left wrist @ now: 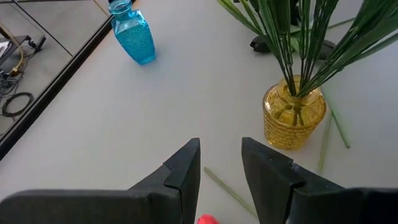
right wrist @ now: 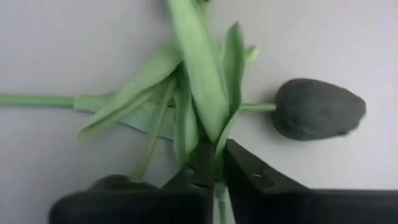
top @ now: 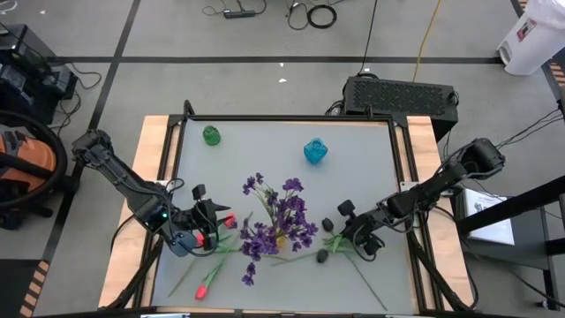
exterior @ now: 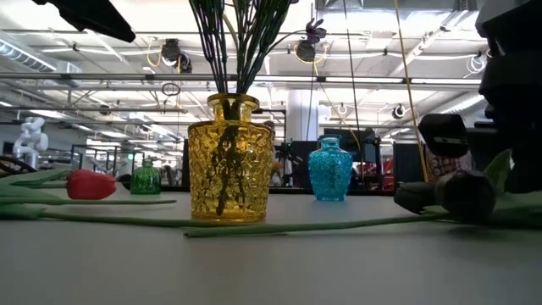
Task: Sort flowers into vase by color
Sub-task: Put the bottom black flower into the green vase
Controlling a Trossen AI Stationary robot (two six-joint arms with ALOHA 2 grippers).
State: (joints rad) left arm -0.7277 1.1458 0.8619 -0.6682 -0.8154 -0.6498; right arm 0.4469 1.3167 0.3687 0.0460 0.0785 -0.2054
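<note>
Flowers lie scattered across the near half of a pale table: purple sprays already stand in a yellow vase at the middle, red tulips lie to the near left, and black tulips lie to the near right. A green vase waits at the far left and a blue vase at the far middle, both seemingly empty.

The step in hand appears to be the pick-up of a black tulip. The right gripper is low at the table on the near right, its two fingers nearly together around the stem and leaves of a black tulip. The dark bloom lies just beyond and beside the fingertips, resting on the table. A second dark bloom lies close beside the fingers.

The next move likely calls for a firm grip on the thin stem, a clean lift free of the crossing leaves, and a carry to one of the empty vases.

The left gripper hovers at the near left with its fingers apart and nothing between them. A red tulip tip sits just beneath it, and a loose green stem lies on the table between it and the yellow vase.
</note>
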